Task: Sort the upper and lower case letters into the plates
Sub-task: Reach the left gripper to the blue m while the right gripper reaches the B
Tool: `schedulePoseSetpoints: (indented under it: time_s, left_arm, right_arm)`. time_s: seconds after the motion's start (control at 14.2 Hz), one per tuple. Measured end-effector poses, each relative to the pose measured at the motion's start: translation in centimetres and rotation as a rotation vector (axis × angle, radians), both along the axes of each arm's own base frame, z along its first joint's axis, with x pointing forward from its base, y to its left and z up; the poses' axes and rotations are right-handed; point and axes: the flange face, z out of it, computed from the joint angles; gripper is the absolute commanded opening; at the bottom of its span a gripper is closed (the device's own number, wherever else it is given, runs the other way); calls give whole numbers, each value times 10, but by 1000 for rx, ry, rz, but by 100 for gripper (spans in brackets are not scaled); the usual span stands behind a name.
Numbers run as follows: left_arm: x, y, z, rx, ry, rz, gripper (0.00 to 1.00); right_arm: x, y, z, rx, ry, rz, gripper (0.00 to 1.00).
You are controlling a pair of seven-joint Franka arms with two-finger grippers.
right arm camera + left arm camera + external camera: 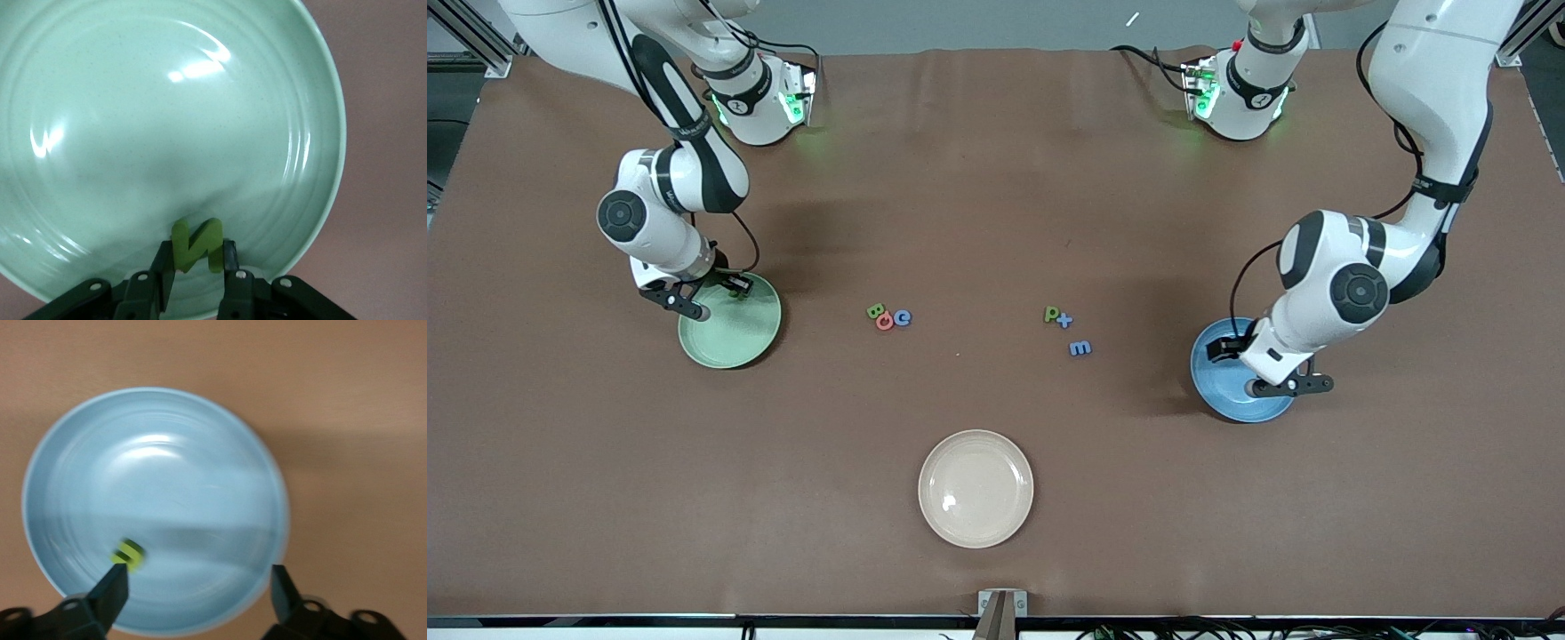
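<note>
The right gripper (195,267) hangs over the pale green plate (734,342) at the right arm's end of the table, its fingers pressed together on a green N (197,244) — a chunky block letter held upright between the pads, above the plate's smooth, glossy floor.

The left gripper (199,583) hovers over the blue plate (1218,391) at the left arm's end, its fingers (115,587) spread wide apart and holding nothing. Just by one fingertip a small yellow-green letter (127,555) shows against the plate's floor, too blurred to read; whether it is resting or in the air cannot be told.

Six letters lie on the brown table (996,178) between the two plates. Toward the right arm's end sits a tight cluster — a green B (876,311), a red ring-shaped O (885,322) and a blue letter (903,317), each touching the next. Toward the left arm's end lie a green p (1052,314) with a blue t (1064,321) touching it, and a blue m (1080,348) a little nearer the front camera.

A cream-white plate (975,488) sits nearest the front camera, midway along the table.
</note>
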Motion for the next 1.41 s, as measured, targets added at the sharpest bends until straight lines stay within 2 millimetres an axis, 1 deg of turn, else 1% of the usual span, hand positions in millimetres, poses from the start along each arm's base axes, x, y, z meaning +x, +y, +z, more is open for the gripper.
schedulePoseSetpoints:
  time_s: [0.07, 0.21, 0.35, 0.49, 0.56, 0.71, 0.78, 0.85, 0.92, 0.99, 1.13, 1.2, 1.41]
  left_arm:
    - [2, -19, 12, -2, 2, 26, 100]
    - [0, -58, 26, -7, -5, 69, 100]
    - [-8, -104, 24, -12, -2, 96, 100]
    - [-15, -150, 8, -19, 20, 131, 100]
    - [-15, -166, -3, -24, 33, 147, 100]
    - [-15, -193, -27, -32, 62, 173, 100]
    - [-17, -203, -39, -34, 74, 184, 100]
    - [-20, -213, -49, -40, 78, 194, 100]
    - [-23, -221, -57, -44, 81, 204, 100]
    - [-27, -228, -63, -43, 86, 208, 100]
    - [-35, -239, -73, -36, 90, 206, 99]
    - [-39, -244, -77, -27, 89, 200, 93]
    - [-47, -251, -88, 1, 83, 184, 90]
  right_arm:
    - [1, 0, 0, 0, -1, 1, 99]
    - [5, 1, 2, 1, -8, 3, 100]
    - [12, 3, 7, 2, -17, 9, 100]
    - [23, 10, 20, 5, 26, 21, 100]
    - [30, 17, 32, 8, 58, 28, 100]
    - [50, 35, 68, 28, 86, 26, 100]
    - [58, 47, 84, 44, 81, 17, 100]
    - [63, 59, 96, 58, 71, 1, 100]
    - [66, 72, 102, 63, 61, -19, 100]
    - [66, 87, 103, 57, 52, -47, 100]
    - [66, 115, 100, 46, 16, -110, 100]
    - [65, 128, 96, 42, 1, -136, 100]
    - [57, 167, 72, 33, -34, -195, 100]
